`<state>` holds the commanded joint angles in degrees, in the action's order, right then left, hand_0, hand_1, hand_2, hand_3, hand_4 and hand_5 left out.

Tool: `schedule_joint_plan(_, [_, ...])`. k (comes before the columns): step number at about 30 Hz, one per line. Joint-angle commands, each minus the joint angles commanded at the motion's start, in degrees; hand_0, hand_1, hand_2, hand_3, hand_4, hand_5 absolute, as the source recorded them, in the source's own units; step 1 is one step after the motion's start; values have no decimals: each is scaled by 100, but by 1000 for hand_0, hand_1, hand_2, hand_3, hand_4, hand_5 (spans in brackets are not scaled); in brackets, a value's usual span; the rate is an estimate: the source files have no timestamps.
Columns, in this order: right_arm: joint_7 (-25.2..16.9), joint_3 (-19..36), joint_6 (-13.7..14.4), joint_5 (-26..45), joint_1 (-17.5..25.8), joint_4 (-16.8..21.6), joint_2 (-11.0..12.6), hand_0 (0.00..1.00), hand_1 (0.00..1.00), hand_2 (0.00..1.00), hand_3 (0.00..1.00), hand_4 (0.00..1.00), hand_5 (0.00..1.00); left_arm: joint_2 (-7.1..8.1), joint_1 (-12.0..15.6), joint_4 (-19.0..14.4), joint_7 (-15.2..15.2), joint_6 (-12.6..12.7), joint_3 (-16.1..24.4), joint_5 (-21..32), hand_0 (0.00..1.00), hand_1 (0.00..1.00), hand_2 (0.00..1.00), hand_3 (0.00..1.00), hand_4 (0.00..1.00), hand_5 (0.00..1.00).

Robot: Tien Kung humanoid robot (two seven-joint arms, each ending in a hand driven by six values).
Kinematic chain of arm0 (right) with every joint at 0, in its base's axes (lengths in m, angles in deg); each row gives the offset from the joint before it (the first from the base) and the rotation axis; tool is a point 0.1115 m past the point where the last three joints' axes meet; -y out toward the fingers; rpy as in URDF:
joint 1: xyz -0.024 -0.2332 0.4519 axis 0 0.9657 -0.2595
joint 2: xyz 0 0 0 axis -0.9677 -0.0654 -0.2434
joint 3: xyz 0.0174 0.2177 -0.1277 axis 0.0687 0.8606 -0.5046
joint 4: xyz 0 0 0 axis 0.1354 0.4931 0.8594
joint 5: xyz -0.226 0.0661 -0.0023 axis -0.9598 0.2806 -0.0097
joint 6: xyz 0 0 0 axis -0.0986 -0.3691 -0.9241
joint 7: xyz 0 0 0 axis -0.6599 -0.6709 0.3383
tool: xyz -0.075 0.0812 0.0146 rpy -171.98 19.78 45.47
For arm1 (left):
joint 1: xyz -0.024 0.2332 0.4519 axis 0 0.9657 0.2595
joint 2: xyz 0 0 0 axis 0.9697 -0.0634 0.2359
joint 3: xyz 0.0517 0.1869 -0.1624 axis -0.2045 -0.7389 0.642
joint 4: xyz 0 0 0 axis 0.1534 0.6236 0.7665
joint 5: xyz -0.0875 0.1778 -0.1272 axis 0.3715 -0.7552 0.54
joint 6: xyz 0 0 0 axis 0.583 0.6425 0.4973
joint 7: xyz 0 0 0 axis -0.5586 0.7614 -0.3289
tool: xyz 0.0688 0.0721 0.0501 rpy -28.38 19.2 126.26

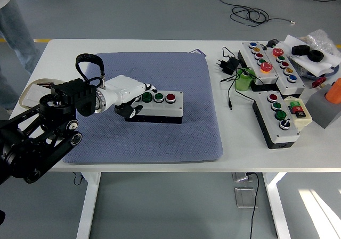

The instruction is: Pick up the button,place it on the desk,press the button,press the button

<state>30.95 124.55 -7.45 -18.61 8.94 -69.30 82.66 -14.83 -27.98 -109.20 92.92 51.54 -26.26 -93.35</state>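
Note:
A grey button box (162,107) with a black base lies on the blue-grey mat (176,138) in the middle of the table. Two green buttons (158,97) and a red button (170,97) show on its top. My left hand (128,95), white with black fingertips, rests on the box's left end and hides the leftmost control. Its fingers are curled down over the top and front of that end, with one fingertip (152,88) reaching toward the first green button. The right arm is out of view.
Three more grey button boxes (266,63) (279,119) and a small yellowish one lie at the right with a green cylinder (244,81), a black power adapter (229,64) and cables. A grey block (325,108) sits at the right edge. A person's legs (13,31) stand at the top left.

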Motion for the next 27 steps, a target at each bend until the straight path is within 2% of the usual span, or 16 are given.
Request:
schedule_joint_plan(7, [-5,8,0,-9,15,0,3,787,797,817,751,412,479,-27,-14,0,-8,14,-55,6,87,121,125,899,490,61])
schedule_joint_plan(17, [8,25,4,-46,41,0,9,787,797,817,751,412,479,-110,-92,223,-5,21,-177,10,85,118,124,900,496,110])
schedule_joint_plan(27, [4,26,2,-47,50,0,13,787,797,817,751,412,479,-120,-114,301,1,-107,-266,26,79,113,121,898,500,135])
